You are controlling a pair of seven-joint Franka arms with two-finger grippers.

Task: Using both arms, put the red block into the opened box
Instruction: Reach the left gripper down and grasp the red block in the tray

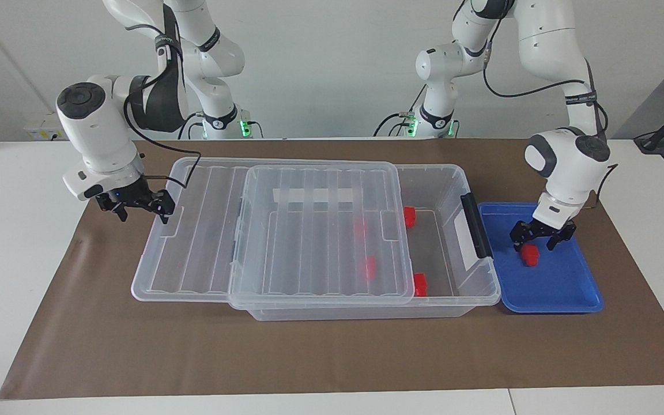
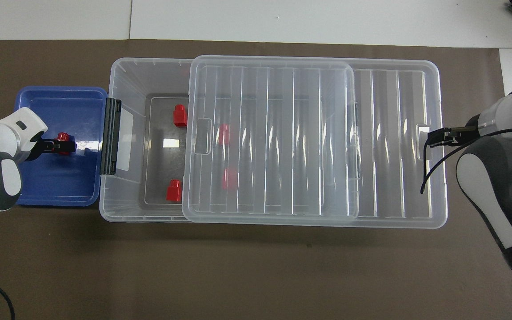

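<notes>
One red block (image 1: 529,254) (image 2: 64,136) lies in the blue tray (image 1: 562,294) (image 2: 51,186) at the left arm's end. My left gripper (image 1: 534,246) (image 2: 65,146) hangs low over it, open, a finger on either side of the block. The clear box (image 1: 453,288) (image 2: 149,71) holds several more red blocks, two uncovered (image 1: 410,216) (image 1: 420,284), the others under the ribbed lid (image 1: 320,230) (image 2: 282,133). That lid is slid toward the right arm's end and overhangs the box. My right gripper (image 1: 143,218) (image 2: 434,138) is open, one fingertip at the lid's end notch.
Brown paper (image 1: 309,357) covers the table around the box. The box's black handle (image 1: 476,225) faces the tray, which touches that end of the box. Both arms stand side by side at one long edge of the table, with the box in front of them.
</notes>
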